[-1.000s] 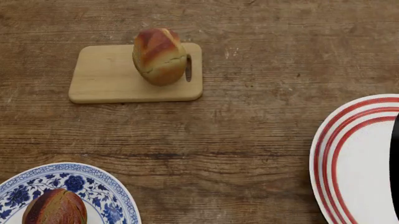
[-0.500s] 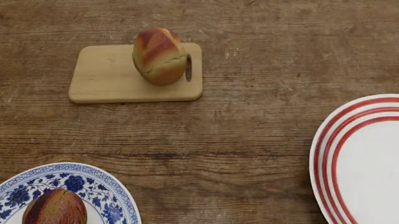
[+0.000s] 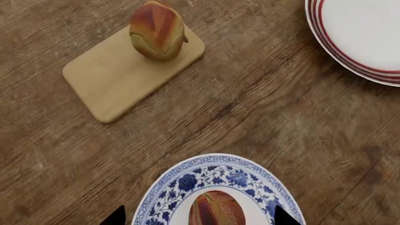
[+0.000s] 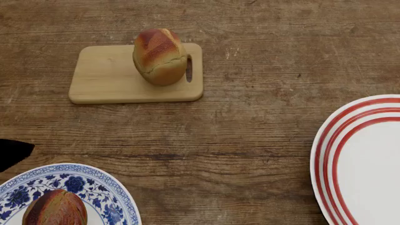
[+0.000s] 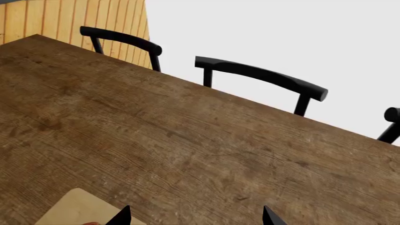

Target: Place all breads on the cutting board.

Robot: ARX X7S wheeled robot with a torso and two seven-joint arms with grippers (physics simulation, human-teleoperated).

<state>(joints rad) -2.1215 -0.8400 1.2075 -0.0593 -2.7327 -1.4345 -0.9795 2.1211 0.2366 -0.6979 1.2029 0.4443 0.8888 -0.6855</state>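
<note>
The larger golden-tan bread point(image 4: 159, 56) stands on the light-wood cutting board point(image 4: 106, 79), next to its handle slot; both also show in the left wrist view, the bread point(image 3: 156, 30) and the board point(image 3: 119, 79). The dark reddish-brown roll point(image 4: 55, 208) lies on a blue-patterned plate point(image 4: 106, 197) at the near left. My left gripper point(image 3: 198, 218) is open above the roll point(image 3: 216, 211), with one fingertip on either side of it. A black part of the left gripper point(image 4: 12, 152) shows at the head view's left edge. My right gripper point(image 5: 196, 218) is open and empty over bare table, near a corner of the board point(image 5: 69, 208).
A white plate with red rings point(image 4: 362, 164) lies at the right and also shows in the left wrist view point(image 3: 362, 33). Black chairs point(image 5: 262, 77) stand behind the wooden table's far edge.
A black sliver of the right arm at the head view's right edge has gone. A black part of the left gripper has come in at the left edge. The breads have not moved.
</note>
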